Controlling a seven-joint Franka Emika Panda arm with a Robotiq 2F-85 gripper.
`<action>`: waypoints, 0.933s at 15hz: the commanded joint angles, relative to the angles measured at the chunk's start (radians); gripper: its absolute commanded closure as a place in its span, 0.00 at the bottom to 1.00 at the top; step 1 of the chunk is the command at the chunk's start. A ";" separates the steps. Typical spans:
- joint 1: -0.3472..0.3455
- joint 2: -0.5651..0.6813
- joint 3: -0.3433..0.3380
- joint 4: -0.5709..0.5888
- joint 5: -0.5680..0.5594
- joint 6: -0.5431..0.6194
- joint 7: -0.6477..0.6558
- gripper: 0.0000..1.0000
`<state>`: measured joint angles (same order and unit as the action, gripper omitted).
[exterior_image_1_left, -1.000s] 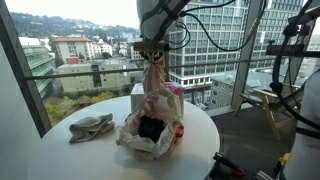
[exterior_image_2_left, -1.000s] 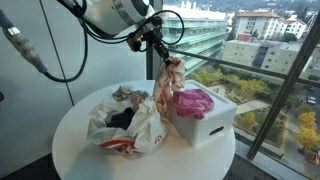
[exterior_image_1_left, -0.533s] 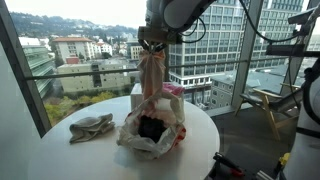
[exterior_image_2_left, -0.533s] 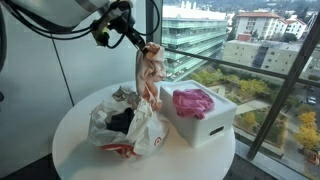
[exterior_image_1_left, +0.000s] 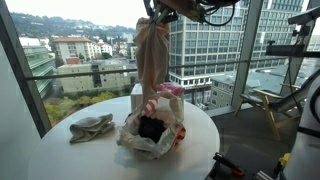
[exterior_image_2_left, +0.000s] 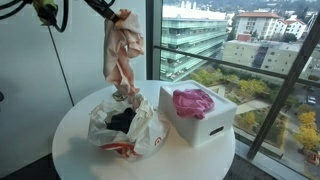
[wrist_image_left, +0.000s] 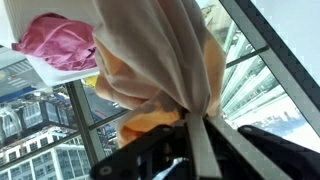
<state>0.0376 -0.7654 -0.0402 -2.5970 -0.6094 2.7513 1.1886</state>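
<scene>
A beige and pink cloth (exterior_image_1_left: 152, 55) hangs full length from my gripper (exterior_image_1_left: 153, 12), which is shut on its top end. In an exterior view the cloth (exterior_image_2_left: 122, 55) dangles over the open plastic bag (exterior_image_2_left: 125, 125), its lower end just above the dark clothes inside, with the gripper (exterior_image_2_left: 112, 14) near the top edge. The wrist view shows the gripper (wrist_image_left: 195, 118) with its jaws pinched together on bunched fabric (wrist_image_left: 150, 50). The bag (exterior_image_1_left: 150, 130) sits in the middle of the round white table (exterior_image_1_left: 60, 155).
A white box (exterior_image_2_left: 200, 120) holding a pink garment (exterior_image_2_left: 193, 101) stands beside the bag on the window side. A crumpled grey cloth (exterior_image_1_left: 90, 126) lies on the table apart from the bag. Tall windows close off the table's far side.
The gripper has risen and carried the cloth upward and sideways from beside the box to over the bag. The cloth now hangs higher, its end still in the bag's opening.
</scene>
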 joint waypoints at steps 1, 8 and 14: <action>-0.025 -0.176 0.054 -0.084 0.194 0.060 -0.150 0.99; -0.081 -0.142 0.112 -0.146 0.461 0.068 -0.398 0.99; -0.025 -0.071 0.081 -0.175 0.596 0.034 -0.685 0.99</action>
<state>-0.0132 -0.8499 0.0528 -2.7731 -0.0748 2.7725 0.6443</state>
